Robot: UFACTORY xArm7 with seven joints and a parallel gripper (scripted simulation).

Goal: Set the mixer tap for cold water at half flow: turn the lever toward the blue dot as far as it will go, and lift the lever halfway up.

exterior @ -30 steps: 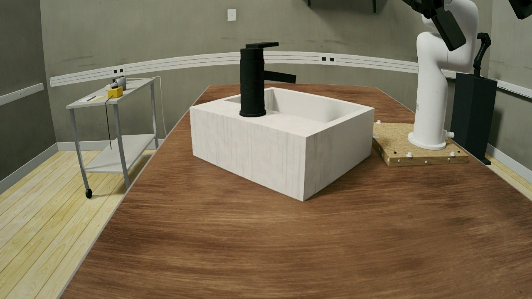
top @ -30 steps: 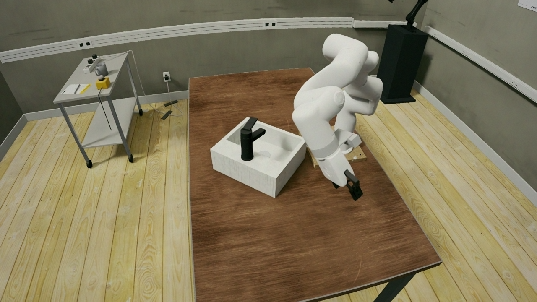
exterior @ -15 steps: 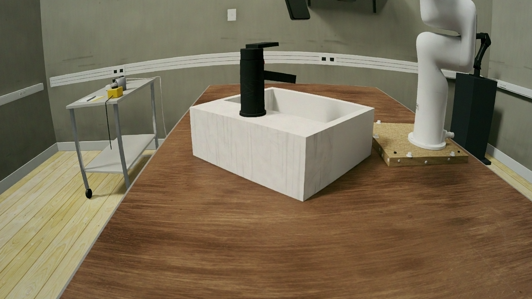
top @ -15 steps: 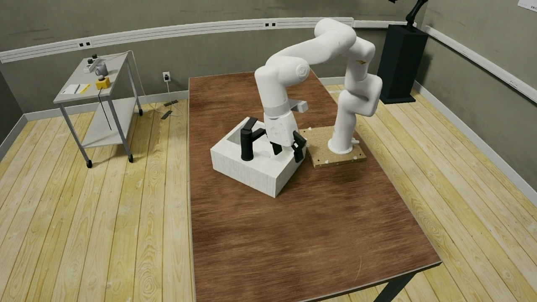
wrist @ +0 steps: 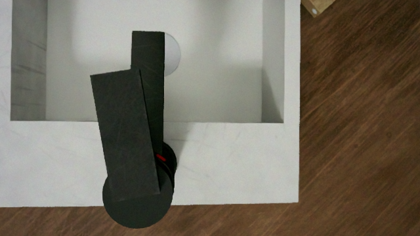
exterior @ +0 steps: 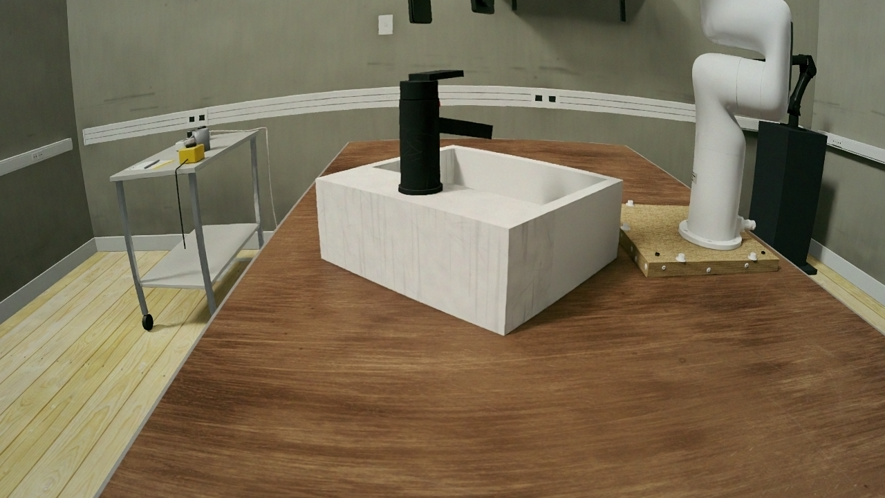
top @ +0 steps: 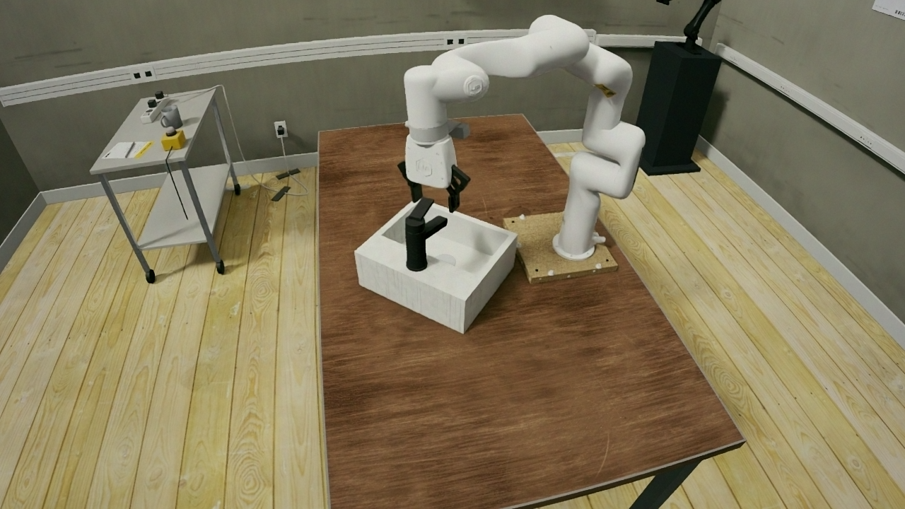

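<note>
A black mixer tap (top: 417, 240) stands on the rim of a white basin (top: 436, 266) on the brown table. Its flat lever (top: 420, 208) lies on top, low and nearly level, also seen in the exterior view (exterior: 435, 75). In the wrist view the lever (wrist: 126, 131) points over the basin, angled slightly left of the spout (wrist: 148, 65). A red mark (wrist: 161, 158) shows on the tap body right of the lever; no blue dot is in view. My gripper (top: 434, 193) hangs open and empty just above the lever, fingers pointing down; its fingertips show at the top edge of the exterior view (exterior: 450, 7).
The arm's base stands on a chipboard plate (top: 560, 249) right of the basin. A grey trolley (top: 161, 170) with small items stands on the floor at the left. A black pedestal (top: 674, 107) stands in the back right corner.
</note>
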